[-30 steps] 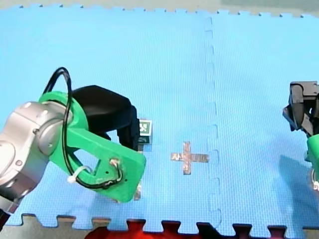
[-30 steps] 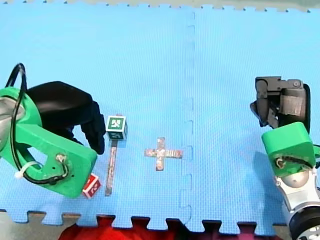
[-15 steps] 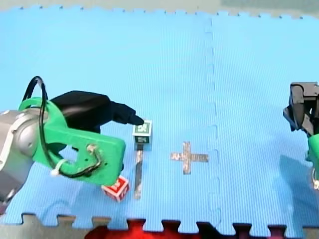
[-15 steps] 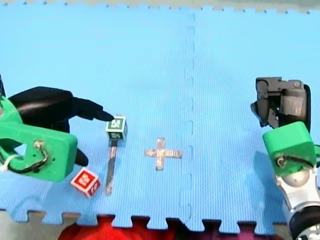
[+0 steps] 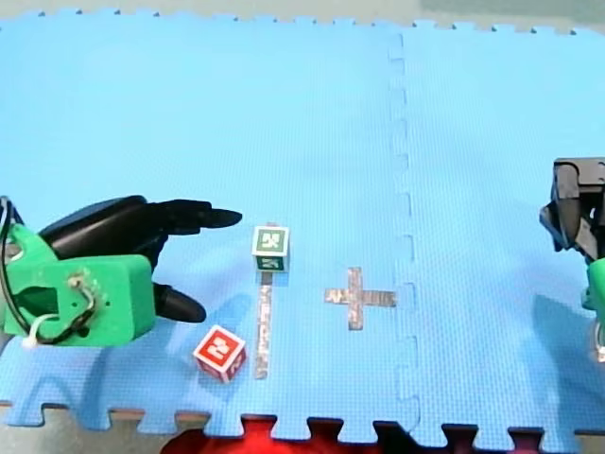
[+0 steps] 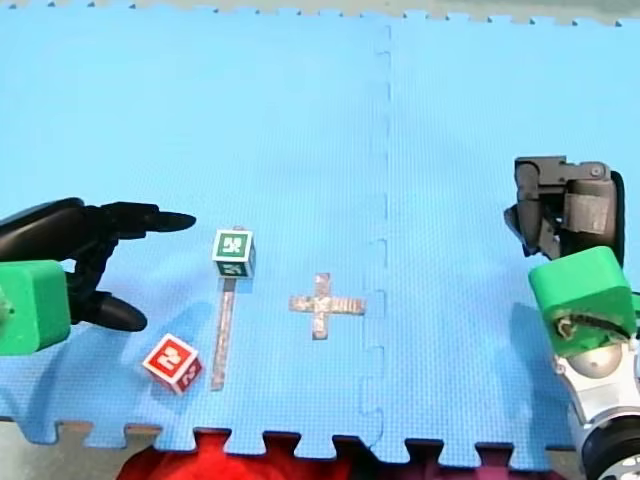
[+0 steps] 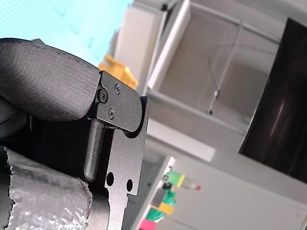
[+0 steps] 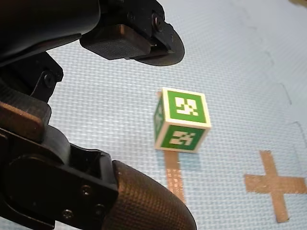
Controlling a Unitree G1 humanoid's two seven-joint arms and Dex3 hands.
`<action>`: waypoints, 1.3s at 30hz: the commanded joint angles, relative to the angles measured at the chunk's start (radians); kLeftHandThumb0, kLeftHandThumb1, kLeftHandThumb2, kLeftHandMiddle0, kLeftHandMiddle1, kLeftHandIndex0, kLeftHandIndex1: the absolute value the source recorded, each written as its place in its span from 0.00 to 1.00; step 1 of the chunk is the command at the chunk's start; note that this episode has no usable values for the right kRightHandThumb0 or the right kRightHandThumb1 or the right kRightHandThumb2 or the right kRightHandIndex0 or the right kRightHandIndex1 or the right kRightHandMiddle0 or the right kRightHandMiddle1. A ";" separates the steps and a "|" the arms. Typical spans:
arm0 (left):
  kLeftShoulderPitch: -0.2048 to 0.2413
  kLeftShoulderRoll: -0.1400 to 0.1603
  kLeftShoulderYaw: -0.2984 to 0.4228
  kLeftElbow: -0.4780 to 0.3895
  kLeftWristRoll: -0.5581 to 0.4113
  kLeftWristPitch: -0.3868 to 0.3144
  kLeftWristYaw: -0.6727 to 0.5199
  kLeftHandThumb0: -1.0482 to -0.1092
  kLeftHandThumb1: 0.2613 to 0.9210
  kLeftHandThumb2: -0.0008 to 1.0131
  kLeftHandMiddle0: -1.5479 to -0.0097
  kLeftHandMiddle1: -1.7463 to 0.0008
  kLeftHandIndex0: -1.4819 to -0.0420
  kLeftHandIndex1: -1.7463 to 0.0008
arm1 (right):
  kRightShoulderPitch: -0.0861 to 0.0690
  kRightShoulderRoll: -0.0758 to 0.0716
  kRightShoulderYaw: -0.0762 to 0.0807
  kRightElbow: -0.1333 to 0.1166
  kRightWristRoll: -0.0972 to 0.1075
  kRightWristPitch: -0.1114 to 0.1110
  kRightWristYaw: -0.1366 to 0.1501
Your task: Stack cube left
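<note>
A green cube [image 5: 270,248] stands upright on the blue mat, at the far end of a tape strip [image 5: 264,331]. A red cube [image 5: 220,352] lies tilted on the mat, nearer the front edge and left of the strip. My left hand [image 5: 210,263] is open just left of the green cube, touching neither cube. The second wrist view has the green cube [image 8: 182,120] a short way beyond two dark fingertips [image 8: 139,45], with a gap between them. My right hand [image 6: 560,205] holds nothing at the far right of the mat.
A silver tape cross [image 5: 356,299] marks the mat right of the cubes. The mat's jagged front edge [image 5: 312,430] runs close below the red cube, with red material beyond it. A seam [image 5: 405,189] runs down the mat's middle.
My left arm has pulled back to the left, away from the green cube, uncovering the red cube. Both cubes have stayed in place. The right hand has not moved.
</note>
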 commanded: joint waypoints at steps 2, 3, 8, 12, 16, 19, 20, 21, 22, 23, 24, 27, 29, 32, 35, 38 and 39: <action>0.005 -0.005 0.021 0.096 -0.022 -0.087 0.028 0.00 0.89 0.00 0.48 0.00 0.62 0.95 | 0.000 -0.013 -0.009 -0.004 0.010 -0.004 -0.001; 0.003 -0.001 0.022 0.107 -0.022 -0.099 0.028 0.00 0.88 0.00 0.48 0.00 0.61 0.95 | -0.001 -0.014 -0.009 -0.004 0.010 -0.004 -0.001; -0.008 0.017 0.021 0.144 -0.004 -0.139 0.032 0.00 0.87 0.00 0.50 0.00 0.62 0.97 | -0.001 -0.016 -0.009 -0.005 0.006 -0.003 -0.005; -0.009 0.014 0.017 0.156 0.004 -0.153 0.038 0.00 0.88 0.01 0.49 0.00 0.64 0.98 | -0.002 -0.017 -0.010 -0.004 0.006 -0.002 -0.006; 0.002 0.007 0.009 0.151 0.020 -0.168 0.058 0.00 0.88 0.00 0.46 0.00 0.63 0.99 | -0.003 -0.018 -0.011 -0.005 0.007 -0.003 -0.005; 0.008 0.002 -0.002 0.151 0.051 -0.185 0.092 0.00 0.90 0.01 0.45 0.00 0.60 0.98 | -0.003 -0.019 -0.012 -0.005 0.006 -0.003 -0.005; 0.010 0.001 -0.005 0.152 0.059 -0.191 0.100 0.00 0.90 0.01 0.45 0.00 0.60 0.98 | -0.002 -0.019 -0.011 -0.006 0.005 -0.002 -0.007; 0.010 0.001 -0.008 0.155 0.064 -0.196 0.104 0.00 0.91 0.01 0.45 0.00 0.59 0.98 | -0.002 -0.020 -0.011 -0.007 0.004 -0.002 -0.008; 0.008 0.002 -0.011 0.163 0.070 -0.204 0.108 0.00 0.91 0.01 0.45 0.00 0.59 0.98 | -0.001 -0.020 -0.011 -0.007 0.004 -0.002 -0.009; 0.004 0.003 -0.015 0.175 0.077 -0.212 0.111 0.00 0.92 0.01 0.45 0.00 0.59 0.98 | -0.001 -0.021 -0.011 -0.008 0.003 -0.002 -0.010; 0.000 0.004 -0.018 0.186 0.081 -0.219 0.113 0.00 0.92 0.01 0.44 0.00 0.59 0.98 | -0.001 -0.021 -0.011 -0.008 0.003 -0.002 -0.010; -0.016 0.024 -0.038 0.179 0.073 -0.197 0.038 0.00 0.93 0.01 0.44 0.00 0.58 0.98 | -0.001 -0.022 -0.011 -0.008 0.003 -0.002 -0.011; -0.028 0.047 -0.052 0.124 0.067 -0.130 -0.052 0.00 0.93 0.01 0.44 0.00 0.58 0.98 | -0.002 -0.022 -0.010 -0.008 0.002 -0.002 -0.013; -0.015 0.063 -0.058 0.022 0.069 -0.042 -0.123 0.00 0.94 0.01 0.45 0.00 0.58 0.98 | -0.003 -0.022 -0.009 -0.009 0.000 -0.002 -0.014; -0.004 0.076 -0.067 -0.039 0.093 0.005 -0.154 0.00 0.95 0.01 0.45 0.00 0.59 0.99 | -0.004 -0.021 -0.010 -0.010 0.000 -0.004 -0.014; 0.002 0.092 -0.083 -0.078 0.114 0.030 -0.183 0.00 0.97 0.02 0.43 0.00 0.59 0.99 | -0.005 -0.021 -0.009 -0.012 -0.001 -0.004 -0.015; 0.006 0.096 -0.086 -0.094 0.116 0.041 -0.194 0.00 0.97 0.01 0.43 0.00 0.59 0.99 | -0.005 -0.021 -0.009 -0.013 -0.001 -0.005 -0.016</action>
